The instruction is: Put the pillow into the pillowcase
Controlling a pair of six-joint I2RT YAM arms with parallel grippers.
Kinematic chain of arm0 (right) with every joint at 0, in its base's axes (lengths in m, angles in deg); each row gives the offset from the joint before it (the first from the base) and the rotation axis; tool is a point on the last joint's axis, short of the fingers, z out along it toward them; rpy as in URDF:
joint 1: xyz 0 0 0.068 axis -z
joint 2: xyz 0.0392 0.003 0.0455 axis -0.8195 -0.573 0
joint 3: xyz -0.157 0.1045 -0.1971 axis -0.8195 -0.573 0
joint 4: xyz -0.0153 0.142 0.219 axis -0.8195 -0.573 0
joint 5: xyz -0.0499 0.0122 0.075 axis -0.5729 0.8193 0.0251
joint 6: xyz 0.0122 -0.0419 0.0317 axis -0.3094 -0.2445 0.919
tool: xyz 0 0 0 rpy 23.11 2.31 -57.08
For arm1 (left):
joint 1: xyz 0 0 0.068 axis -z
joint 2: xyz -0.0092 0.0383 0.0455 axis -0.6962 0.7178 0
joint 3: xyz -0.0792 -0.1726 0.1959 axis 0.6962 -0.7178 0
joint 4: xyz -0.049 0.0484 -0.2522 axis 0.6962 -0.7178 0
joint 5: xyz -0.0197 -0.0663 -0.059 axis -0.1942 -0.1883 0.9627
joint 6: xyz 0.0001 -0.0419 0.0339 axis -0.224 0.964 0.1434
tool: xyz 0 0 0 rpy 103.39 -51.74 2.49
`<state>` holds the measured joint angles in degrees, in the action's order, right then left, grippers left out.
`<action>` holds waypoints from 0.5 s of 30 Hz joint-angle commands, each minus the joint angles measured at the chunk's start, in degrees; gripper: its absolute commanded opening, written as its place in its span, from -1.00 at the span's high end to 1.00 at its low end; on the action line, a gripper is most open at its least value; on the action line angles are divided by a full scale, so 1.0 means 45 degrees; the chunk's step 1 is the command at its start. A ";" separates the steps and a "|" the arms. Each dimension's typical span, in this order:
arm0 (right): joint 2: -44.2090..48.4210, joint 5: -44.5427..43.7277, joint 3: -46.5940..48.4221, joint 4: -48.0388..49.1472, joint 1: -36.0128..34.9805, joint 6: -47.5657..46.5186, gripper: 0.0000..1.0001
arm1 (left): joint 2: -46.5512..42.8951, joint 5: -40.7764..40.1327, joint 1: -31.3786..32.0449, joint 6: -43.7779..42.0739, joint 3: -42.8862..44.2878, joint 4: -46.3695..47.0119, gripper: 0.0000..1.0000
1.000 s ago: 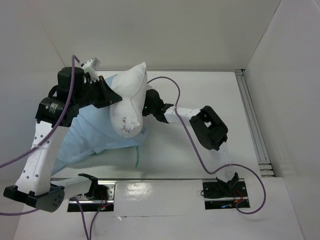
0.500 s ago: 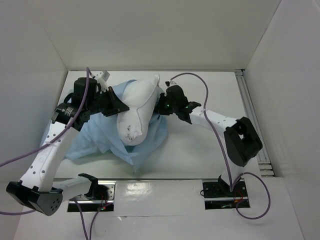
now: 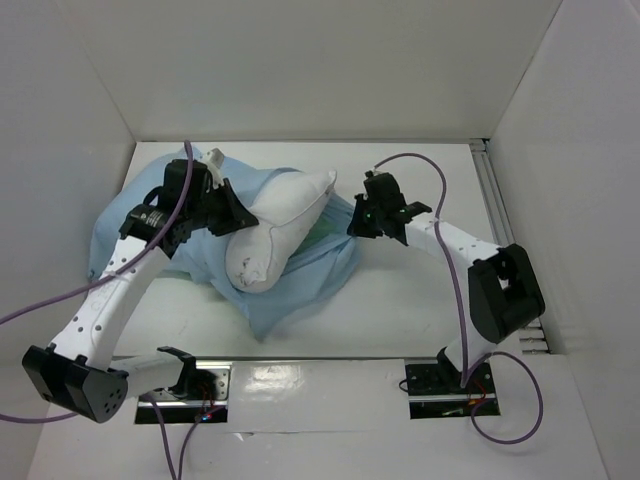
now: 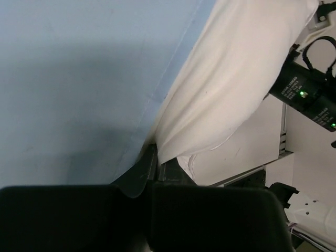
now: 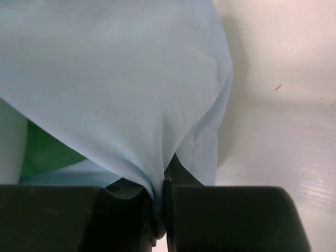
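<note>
While I am watching from the top camera, the pillow is lying slantwise on the spread pillowcase, its upper corner pointing toward 1 o'clock and its plump end toward 7 o'clock, mostly uncovered. The left gripper is sitting against the pillow's 9 o'clock side, and the right gripper is tugging blue cloth out toward 3 o'clock over the white table. Through the left wrist camera I am seeing the jaws pressed together just where the blue hem is meeting the white fabric; I cannot tell which of the two is caught. Through the right wrist camera the jaws are pinching a fold of the pale blue pillowcase, with the green lining showing at 8 o'clock beneath it. I am judging that we are working the mouth open around the pillow, with insertion barely begun. Next I am wanting the right arm drawing its flap up and over the pillow toward 9 o'clock, while the left is steadying its side.
</note>
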<state>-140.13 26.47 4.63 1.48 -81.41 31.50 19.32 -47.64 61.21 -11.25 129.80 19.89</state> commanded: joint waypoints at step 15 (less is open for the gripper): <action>0.0354 -0.2075 0.1943 -0.2779 0.0566 0.0348 0.96 | 0.1001 -0.2264 0.1242 0.0664 -0.0321 0.0481 1.00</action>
<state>-133.98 24.83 7.16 -3.70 -81.25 32.85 24.79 -51.81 67.81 -8.54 128.41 21.99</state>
